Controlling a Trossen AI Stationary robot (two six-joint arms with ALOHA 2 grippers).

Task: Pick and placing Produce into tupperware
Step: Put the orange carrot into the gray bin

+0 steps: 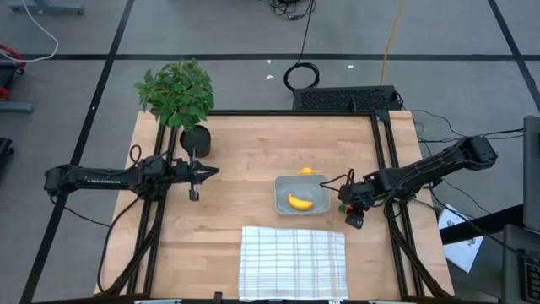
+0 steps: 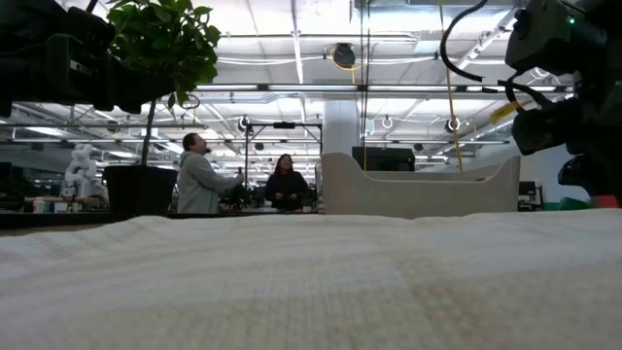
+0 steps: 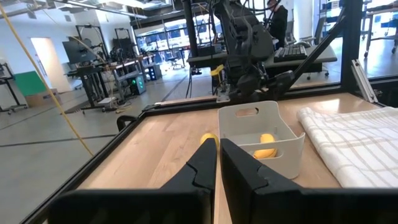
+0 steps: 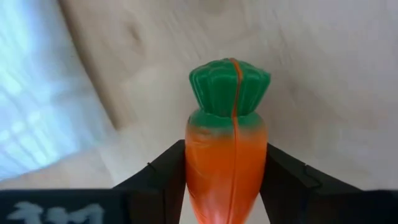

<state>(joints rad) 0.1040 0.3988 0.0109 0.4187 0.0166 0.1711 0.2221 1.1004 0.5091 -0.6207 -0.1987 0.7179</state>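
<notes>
An orange toy carrot with a green top (image 4: 227,149) is clamped between the two dark fingers of the right gripper (image 1: 348,208), green top pointing away from the wrist. Just beside that gripper, toward the table's middle, a shallow opaque grey tupperware (image 1: 282,203) is set on the wooden table (image 1: 245,152); a curved yellow banana (image 1: 299,201) is contained in it, and a small yellow lemon (image 1: 306,171) is seen at its far rim. A white checked cloth (image 1: 291,262) is laid nearby. Well apart, the left gripper (image 1: 199,175) is held closed and empty beside a leafy green potted plant (image 1: 179,97).
</notes>
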